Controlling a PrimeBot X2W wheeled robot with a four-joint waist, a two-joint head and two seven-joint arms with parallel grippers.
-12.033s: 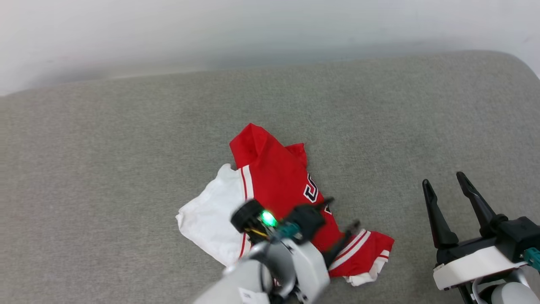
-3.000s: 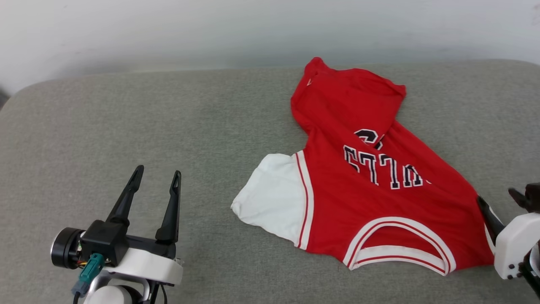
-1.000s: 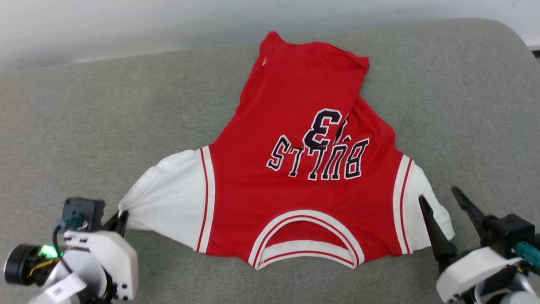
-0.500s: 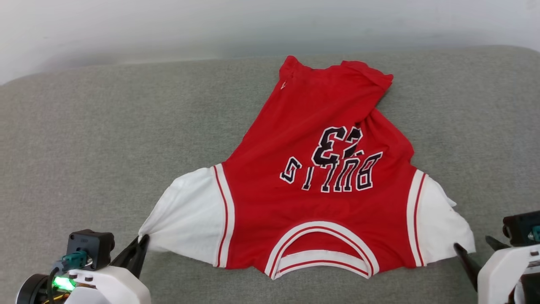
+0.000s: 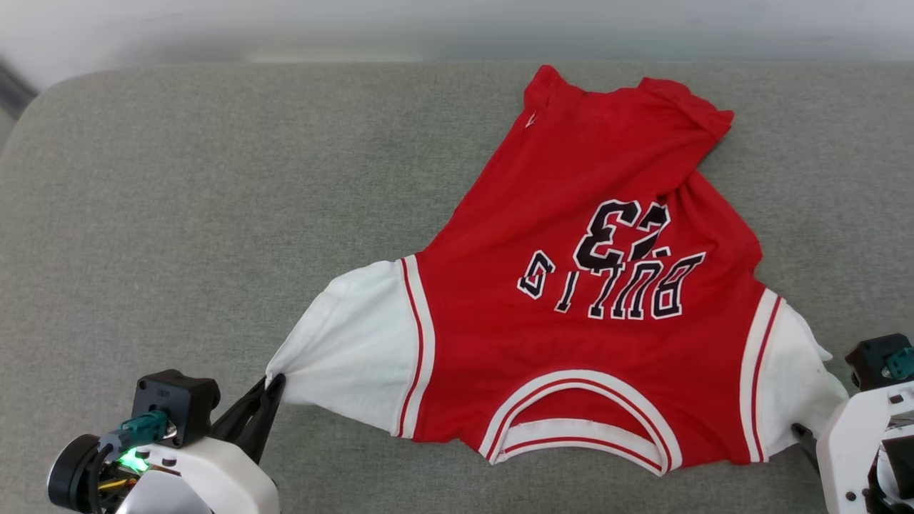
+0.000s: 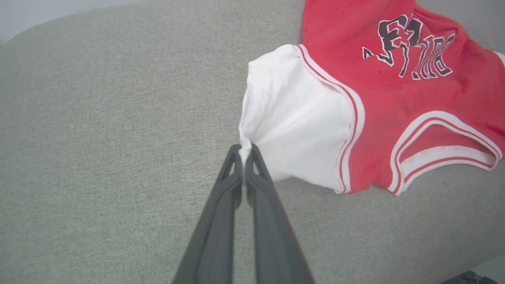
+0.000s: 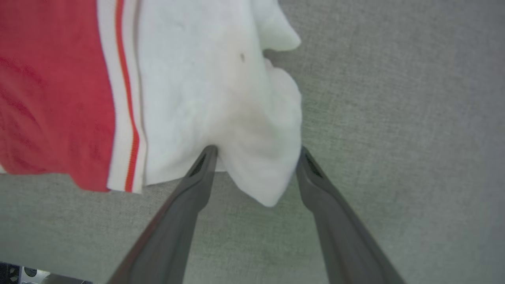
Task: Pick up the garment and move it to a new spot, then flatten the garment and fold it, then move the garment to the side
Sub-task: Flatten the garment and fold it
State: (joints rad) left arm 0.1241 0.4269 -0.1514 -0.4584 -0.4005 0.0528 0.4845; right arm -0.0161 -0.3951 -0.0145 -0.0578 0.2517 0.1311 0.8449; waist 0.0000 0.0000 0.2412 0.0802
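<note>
Left gripper (image 6: 244, 152): at the lower left of the head view. Its two dark fingers are pressed together and pinch the outer tip of the left-side sleeve.
Left-side sleeve (image 5: 350, 360): white, tapering to a point at that pinch. Red-and-white striped trim runs where it joins the body.
Garment (image 5: 593, 357): lies front up on the grey cushion (image 5: 214, 214), right of the middle in the head view. It is widest at the shoulders near the robot and narrows toward the far end.
Print (image 5: 614, 275): black-and-white "BULLS" with "23", upside down in the head view. The cloth is creased there, so some letters buckle.
Collar (image 5: 582, 435): striped red and white, on the near edge of the garment, facing the robot.
Hem (image 5: 643, 100): at the far end, bunched and folded over at its right corner.
Right-side sleeve (image 5: 792, 371): white and rumpled. Its outer flap hangs into the gap of the right gripper.
Right gripper (image 7: 256, 152): at the lower right of the head view. Its fingers (image 7: 177, 221) are spread wide, one on each side of the flap, with their tips at the cloth's edge, and they are not clamped on it.
</note>
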